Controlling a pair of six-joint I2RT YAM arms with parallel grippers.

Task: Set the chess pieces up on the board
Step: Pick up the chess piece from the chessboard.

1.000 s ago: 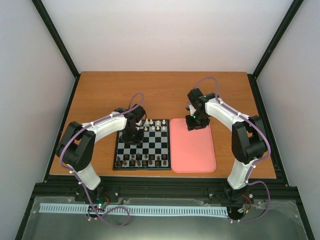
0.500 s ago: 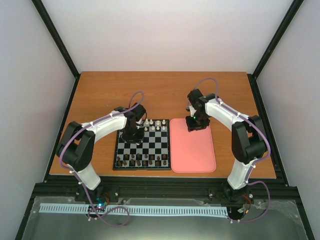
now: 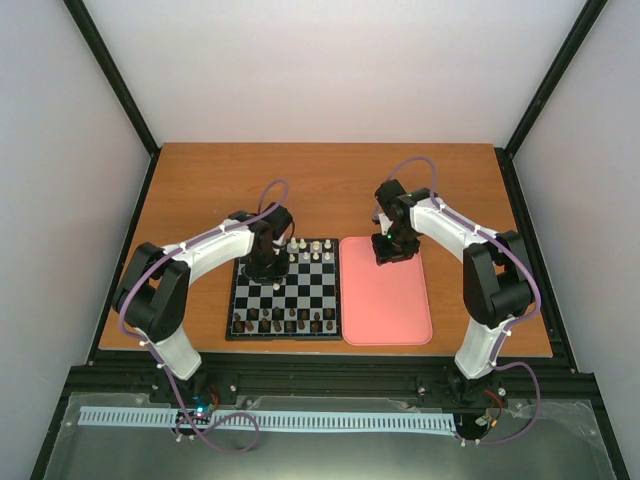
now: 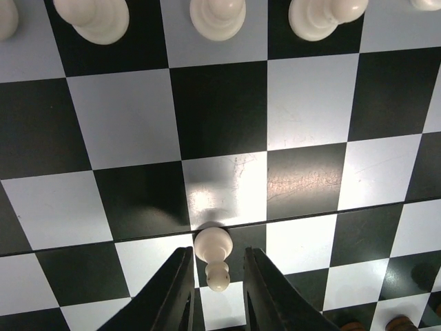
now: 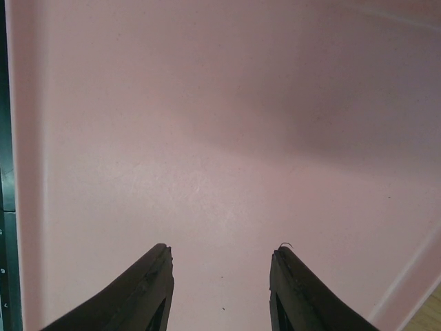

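Observation:
The board (image 3: 300, 290) has black and pale grey checks and lies left of centre on the table. Several white chess pieces (image 3: 303, 246) stand along its far edge; five of them show at the top of the left wrist view (image 4: 218, 16). My left gripper (image 3: 264, 266) hangs low over the board's far left part. In its wrist view the gripper (image 4: 217, 289) is open around a white pawn (image 4: 215, 254) that stands on a line between squares, with a gap on each side. My right gripper (image 3: 388, 254) is open and empty over the pink tray (image 5: 207, 138).
Dark brown pieces (image 3: 285, 322) fill the board's near rows. The pink tray (image 3: 390, 305) lies right beside the board and shows nothing in it. Bare wooden table (image 3: 330, 185) extends behind both. Black frame posts stand at the table's corners.
My left gripper has shifted slightly toward the board's far left edge. My right arm has barely moved.

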